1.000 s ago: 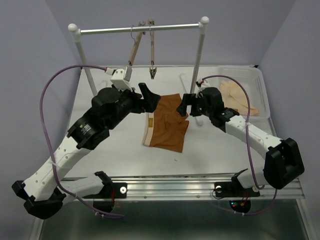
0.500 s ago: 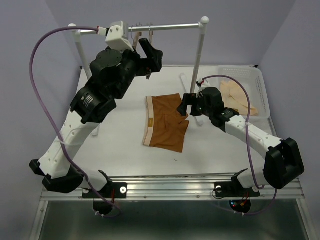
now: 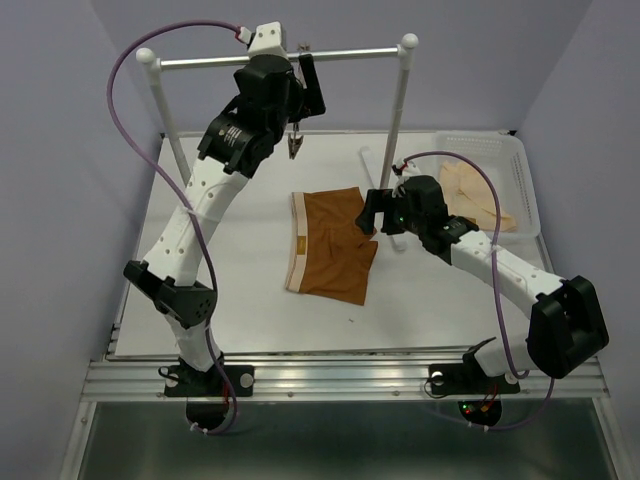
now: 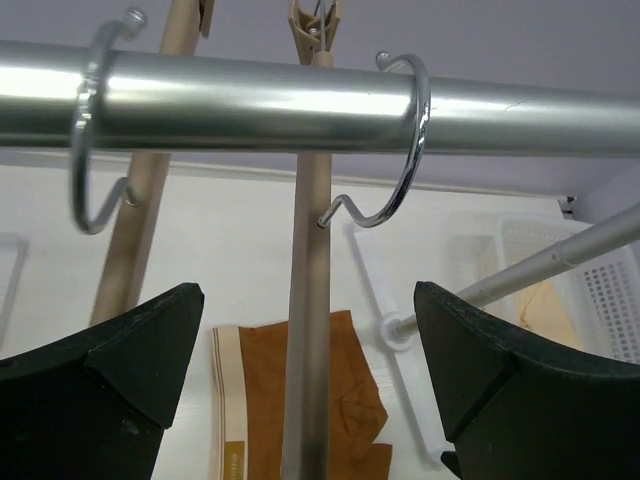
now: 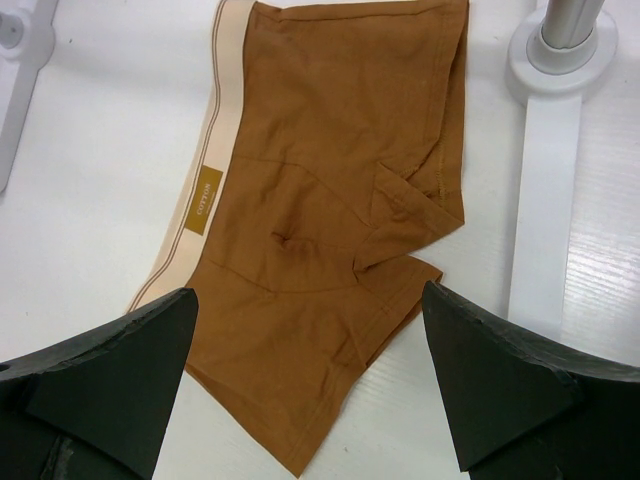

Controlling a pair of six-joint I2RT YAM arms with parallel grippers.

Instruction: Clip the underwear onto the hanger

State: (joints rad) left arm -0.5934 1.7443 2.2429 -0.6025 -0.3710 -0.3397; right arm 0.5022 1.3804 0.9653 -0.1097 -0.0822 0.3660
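The rust-brown underwear (image 3: 330, 245) lies flat on the white table, its tan waistband to the left; it fills the right wrist view (image 5: 320, 200). Two light-wood hangers dangle by wire hooks from the steel rail (image 3: 350, 54). My left gripper (image 3: 300, 98) is raised to the rail and stands open. In its wrist view one hanger's bar (image 4: 310, 300) hangs between the open fingers of the left gripper (image 4: 310, 375), untouched, with the other hanger (image 4: 140, 250) to the left. My right gripper (image 3: 368, 214) hovers open over the underwear's right edge, nothing between the fingers of the right gripper (image 5: 310, 390).
The rail rests on two white posts (image 3: 398, 110) with flat white feet (image 5: 560, 60) on the table. A white basket (image 3: 520, 170) with pale cream garments (image 3: 475, 195) stands at the back right. A metal clip (image 3: 296, 146) hangs below my left gripper.
My left arm has moved across and slightly up to the rail and the hangers. The right arm and the underwear have not moved.
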